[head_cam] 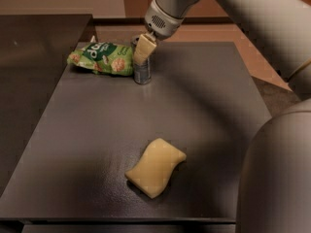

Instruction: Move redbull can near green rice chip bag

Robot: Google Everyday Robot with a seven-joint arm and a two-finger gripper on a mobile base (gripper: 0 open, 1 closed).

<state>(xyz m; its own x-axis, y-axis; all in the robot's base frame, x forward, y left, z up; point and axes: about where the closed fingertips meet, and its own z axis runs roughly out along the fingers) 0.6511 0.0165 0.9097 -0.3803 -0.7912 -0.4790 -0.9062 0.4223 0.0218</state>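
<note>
Dark grey table (204, 106), seen from above and in front, with a brown floor beyond its far edge. The redbull can (142, 74) stands upright at the far left of the table, just beside the right end of the green rice chip bag (102, 58); whether the two touch cannot be told. The gripper (142, 52) reaches down from the arm (170, 8) at upper right and sits against the upper part of the can, covering much of it. Whether it is clamped on the can or standing free of it cannot be told from this view. A pale yellow sponge (155, 166) lies well apart, towards the near edge.

Handling, as a judgement: the can is a stiff metal cylinder, smooth and likely slippery. Its weight depends on whether it is full, which cannot be seen. Being slim and tall, it should tip easily if pushed near the top. The soundest hold is across the round wall at mid-height or slightly above, squeezing on opposite sides.

Orientation: the long axis of the can runs vertically, base on the table, top rim up. The bag lies flat, its long axis running left to right along the far edge.
</note>
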